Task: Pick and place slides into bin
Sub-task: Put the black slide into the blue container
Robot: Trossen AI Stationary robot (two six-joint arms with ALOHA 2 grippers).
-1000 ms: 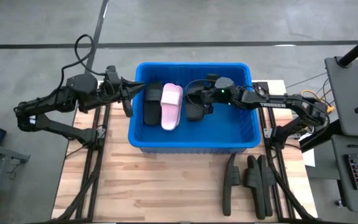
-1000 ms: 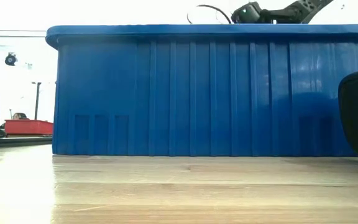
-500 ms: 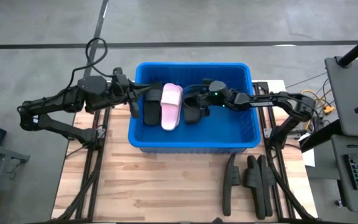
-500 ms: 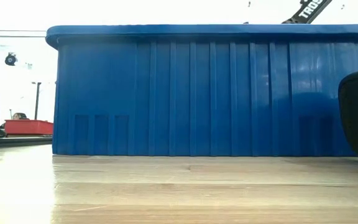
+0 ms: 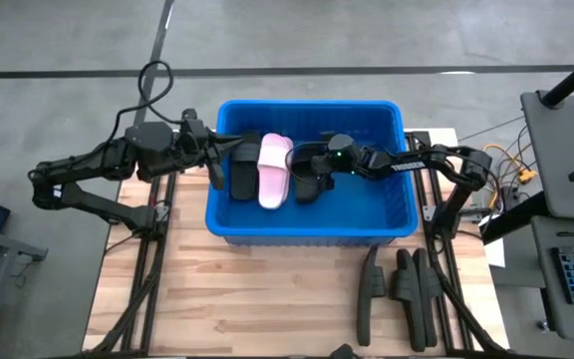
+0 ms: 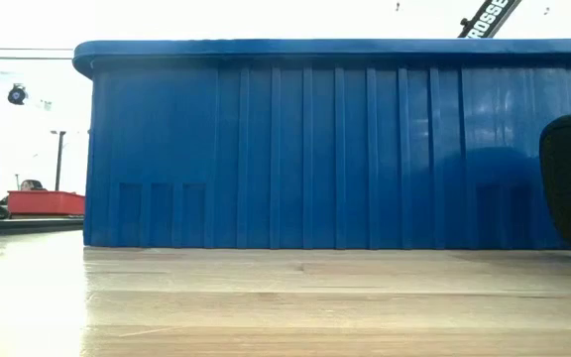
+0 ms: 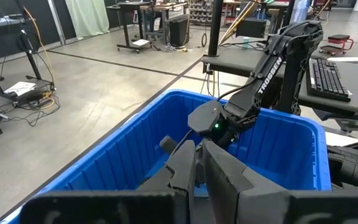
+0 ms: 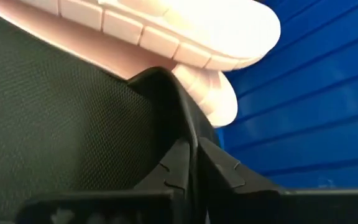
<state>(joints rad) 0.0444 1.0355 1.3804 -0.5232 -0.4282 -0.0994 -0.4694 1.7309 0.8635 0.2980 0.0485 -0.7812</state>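
Slides are partly in the blue bin and partly on the wooden table. Inside the bin I see the pale pink pair lying close together, with one black slide touching it on the side of the left arm and another black slide on the side of the right arm. More black slides lie on the table in front of the bin, near its right corner.

The right gripper reaches into the bin, low down. Its two fingers are pressed together on the edge of the black slide there, and in the right wrist view the pink soles are just behind that strap. The left gripper hangs over the left rim of the bin with its jaws closed and nothing between them. From table height the ribbed blue wall hides everything inside.
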